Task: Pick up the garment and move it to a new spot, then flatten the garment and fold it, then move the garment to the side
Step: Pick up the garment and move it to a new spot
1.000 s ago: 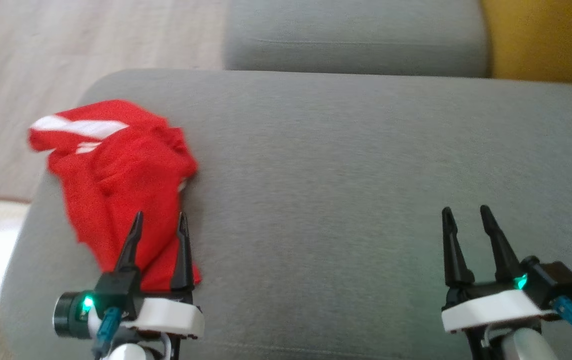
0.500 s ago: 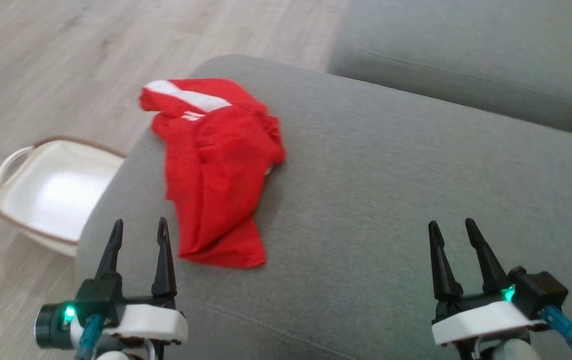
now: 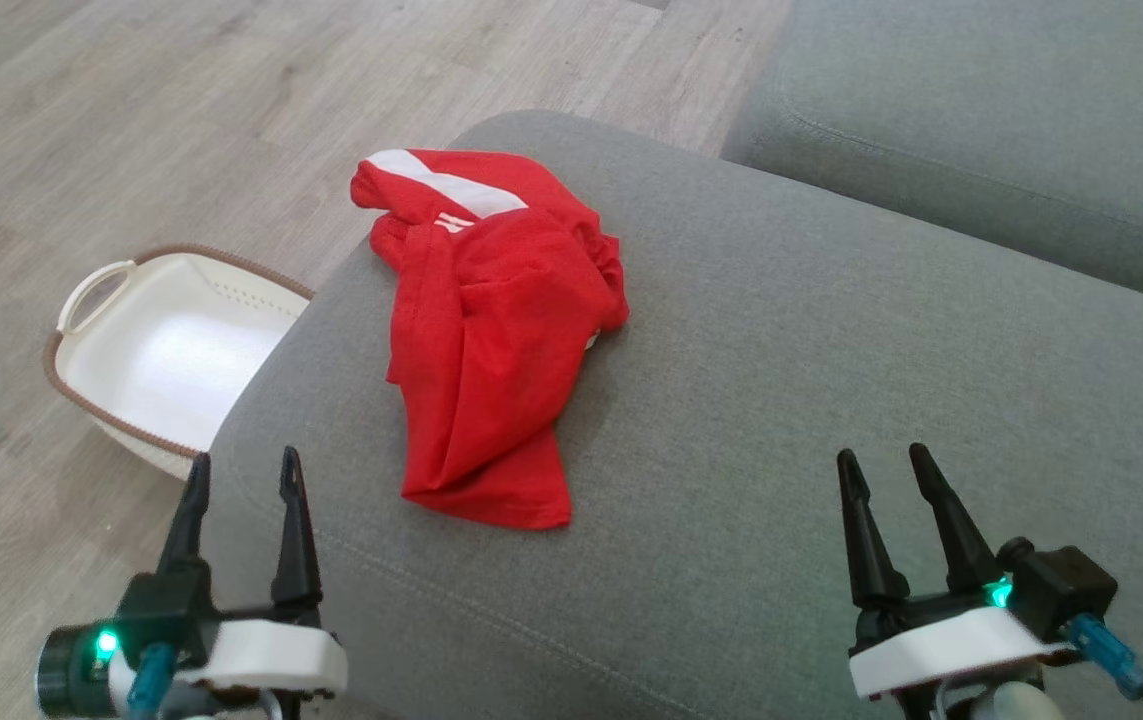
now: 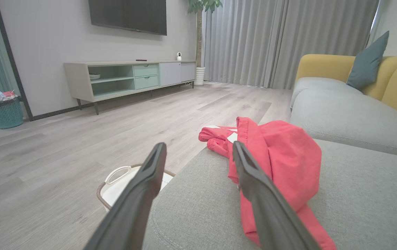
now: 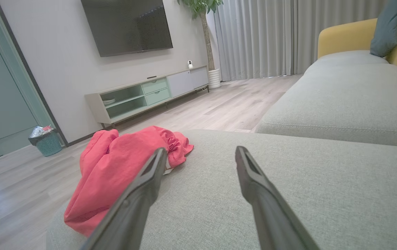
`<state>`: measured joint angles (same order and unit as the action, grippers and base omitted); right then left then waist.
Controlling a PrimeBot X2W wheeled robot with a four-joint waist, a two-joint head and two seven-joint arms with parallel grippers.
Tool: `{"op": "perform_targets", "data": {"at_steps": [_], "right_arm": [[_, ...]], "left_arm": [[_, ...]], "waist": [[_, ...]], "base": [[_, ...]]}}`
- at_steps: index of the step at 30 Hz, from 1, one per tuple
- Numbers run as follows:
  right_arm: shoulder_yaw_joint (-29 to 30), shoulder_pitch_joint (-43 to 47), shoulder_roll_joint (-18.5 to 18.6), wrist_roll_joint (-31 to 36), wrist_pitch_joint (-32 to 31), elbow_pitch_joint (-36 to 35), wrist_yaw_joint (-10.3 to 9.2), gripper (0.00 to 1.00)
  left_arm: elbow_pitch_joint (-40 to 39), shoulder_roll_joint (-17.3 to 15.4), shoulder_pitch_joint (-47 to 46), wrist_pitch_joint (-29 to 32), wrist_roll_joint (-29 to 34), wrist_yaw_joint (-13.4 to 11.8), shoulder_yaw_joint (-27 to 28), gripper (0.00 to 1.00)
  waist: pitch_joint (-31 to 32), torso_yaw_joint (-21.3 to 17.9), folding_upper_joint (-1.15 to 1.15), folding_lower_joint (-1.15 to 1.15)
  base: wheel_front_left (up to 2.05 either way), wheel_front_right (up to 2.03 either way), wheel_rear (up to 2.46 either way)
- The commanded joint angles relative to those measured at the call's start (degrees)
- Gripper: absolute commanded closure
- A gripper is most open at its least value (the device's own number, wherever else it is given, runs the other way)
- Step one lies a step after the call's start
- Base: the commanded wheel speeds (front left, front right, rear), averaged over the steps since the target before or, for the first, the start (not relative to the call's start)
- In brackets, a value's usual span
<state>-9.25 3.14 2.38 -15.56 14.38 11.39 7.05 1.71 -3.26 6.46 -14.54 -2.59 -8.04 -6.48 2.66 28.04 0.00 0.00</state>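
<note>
Head view puts the crumpled red fabric garment with a white stripe (image 3: 491,330) on the left part of the broad grey upholstered seat cushion (image 3: 781,400). Its striped end lies near the cushion's rounded far-left corner and its flat hem points back toward the robot. The cloth looks thin, light and limp, bunched into soft folds with a gathered edge on one side. It will likely sag and drape from any single pinch, and it may drag on the textured upholstery rather than slide freely. Nothing about it seems fragile. A raised fold or the near hem, where the fabric stands slightly off the cushion, appears the easiest place to take hold, and two well-separated corners would suit the later flattening. The left gripper (image 3: 244,458) hovers low at the cushion's near-left edge, just short of the hem and apart from it, with its long dark fingers spread and nothing between them. The right gripper (image 3: 882,454) hangs over bare cushion well to the garment's right, its jaws likewise wide and empty, fingers pointing forward. Beside the cushion's left edge, a white plastic basket with a brown woven rim (image 3: 231,262) sits on the pale wood-plank floor (image 3: 81,120).
</note>
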Motion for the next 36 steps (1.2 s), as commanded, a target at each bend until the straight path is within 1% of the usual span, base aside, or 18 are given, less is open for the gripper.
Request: {"op": "perform_targets", "data": {"at_steps": [1, 3, 9, 13, 14, 15, 18, 20, 21, 24, 27, 32, 36], "right_arm": [[-1.13, -1.51, 0.5, -0.14, 0.62, -1.73, 0.44, 0.0], [-0.78, -1.76, 0.5, 0.13, 0.62, -1.85, 0.44, 0.0], [1.43, -3.43, 0.5, 2.06, 0.62, -2.24, 0.44, 0.0], [3.98, -5.2, 0.5, 4.08, 0.62, -3.1, 0.44, 0.0], [4.82, -5.67, 0.5, 4.58, 0.62, -3.46, 0.44, 0.0], [6.34, -6.64, 0.5, 5.64, 0.62, -4.32, 0.44, 0.0], [8.81, -8.21, 0.5, 7.4, 0.62, -5.98, 0.44, 0.0], [10.36, -9.2, 0.5, 8.63, 0.62, -7.01, 0.44, 0.0], [10.36, -9.2, 0.5, 8.63, 0.62, -7.01, 0.44, 0.0], [12.13, -10.15, 0.5, 10.06, 0.62, -8.22, 0.44, 0.0], [13.19, -10.72, 0.5, 11.06, 0.62, -8.76, 0.44, 0.0], [13.15, -11.21, 0.5, 11.74, 0.62, -9.37, 0.44, 0.0], [12.8, -11.29, 0.5, 12.03, 0.61, -9.66, 0.44, 0.0]], "left_arm": [[-2.27, -0.04, -2.75, -0.46, 0.55, -0.07, 2.22, 0.0], [-2.41, -0.17, -3.13, -0.46, 0.35, -0.06, 3.07, 0.0], [-1.66, -1.54, -6.69, -0.46, -0.01, 1.36, 5.23, 0.0], [1.57, -3.27, -11.33, -0.46, -1.3, 3.38, 7.06, 0.0], [2.89, -3.8, -12.79, -0.46, -1.62, 4.11, 7.32, 0.0], [6.3, -4.97, -15.96, -0.46, -2.44, 5.7, 7.79, 0.0], [12.5, -6.33, -21.84, -0.12, -4.22, 7.95, 8.26, 0.0], [17.03, -7.31, -26.22, 1.93, -4.98, 9.6, 7.88, 0.0], [17.03, -7.31, -26.22, 1.93, -4.98, 9.6, 7.88, 0.0], [23.76, -8.5, -31.91, 7.58, -6.5, 11.43, 7.61, 0.0], [28.59, -9.87, -36.61, 10.75, -7.01, 12.52, 7.04, 0.0], [35.73, -11.08, -41.85, 13.7, -8.27, 13.84, 6.09, 0.0], [40.79, -11.77, -44.92, 14.22, -8.72, 14.23, 5.54, 0.0]], "waist": [[-0.21, -0.36, 0.0, 0.0], [-0.98, -1.22, 0.0, 0.0], [-5.06, -4.64, 0.0, 0.0], [-8.95, -6.98, 0.0, 0.0], [-9.91, -7.46, 0.0, 0.0], [-12.13, -8.49, 0.0, 0.0], [-16.04, -9.82, 0.0, 0.0], [-18.19, -10.36, 0.0, 0.0], [-18.19, -10.36, 0.0, 0.0], [-20.75, -11.26, 0.0, 0.0], [-22.53, -12.08, 0.0, 0.0], [-24.67, -13.1, 0.0, 0.0], [-25.65, -13.56, 0.0, 0.0]], "base": [[0.0, 0.0, 0.0], [0.0, 0.0, 0.0], [0.0, 0.0, 0.0], [0.0, 0.0, 0.0], [0.0, 0.0, 0.0], [0.0, 0.0, 0.0], [0.0, 0.0, 0.0], [0.0, 0.0, 0.0], [0.0, 0.0, 0.0], [0.0, 0.0, 0.0], [0.0, 0.0, 0.0], [0.0, 0.0, 0.0], [0.0, 0.0, 0.0]]}}
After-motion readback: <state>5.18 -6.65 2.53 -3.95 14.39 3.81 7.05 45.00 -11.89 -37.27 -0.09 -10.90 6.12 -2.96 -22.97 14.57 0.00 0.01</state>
